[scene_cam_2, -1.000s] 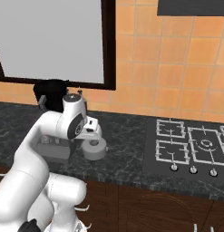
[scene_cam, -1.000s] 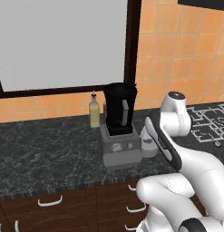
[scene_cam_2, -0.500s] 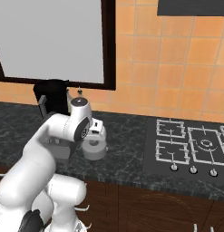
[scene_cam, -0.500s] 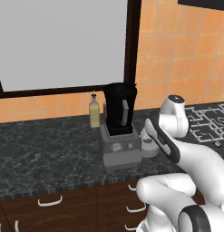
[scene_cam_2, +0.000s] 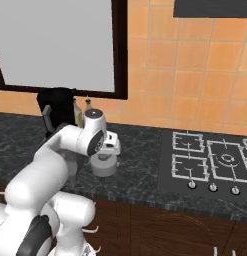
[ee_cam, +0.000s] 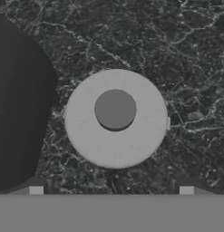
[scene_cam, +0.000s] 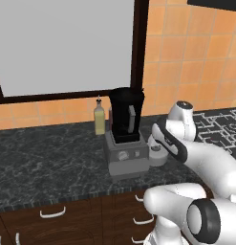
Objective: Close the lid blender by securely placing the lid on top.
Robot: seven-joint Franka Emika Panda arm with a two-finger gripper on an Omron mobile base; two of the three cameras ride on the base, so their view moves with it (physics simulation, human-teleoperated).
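Fingertips (ee_cam: 36, 190) show as two small dark stubs at the lower edge of the hand view, set far apart with nothing between them, so we read the pincer as spread wide and empty. Just above them, centred in that frame, lies the lid (ee_cam: 116, 118), flat on the dark marbled counter (ee_cam: 186, 59) with its raised knob (ee_cam: 115, 109) facing up at us.

In the right base view the gripper (scene_cam_2: 109, 150) hangs directly over the lid (scene_cam_2: 104, 165) at lower centre of the frame, near it but, as far as we can tell, not yet touching. In the left base view the lid (scene_cam: 156, 152) sits just right of the blender (scene_cam: 125, 143), partly behind the arm.

We judge the lid to be light, rigid and smooth, unlikely to deform but liable to slide on the counter if nudged sideways. Its knob looks like the best hold: narrow enough for the jaws and centred, so the disc should hang level.

Farther back, the black jar (scene_cam: 126, 115) stands open-topped on its grey base, with a slim yellowish bottle (scene_cam: 99, 121) at its left, against the orange tiled wall (scene_cam: 186, 52). A gas hob (scene_cam_2: 210, 160) lies at right.
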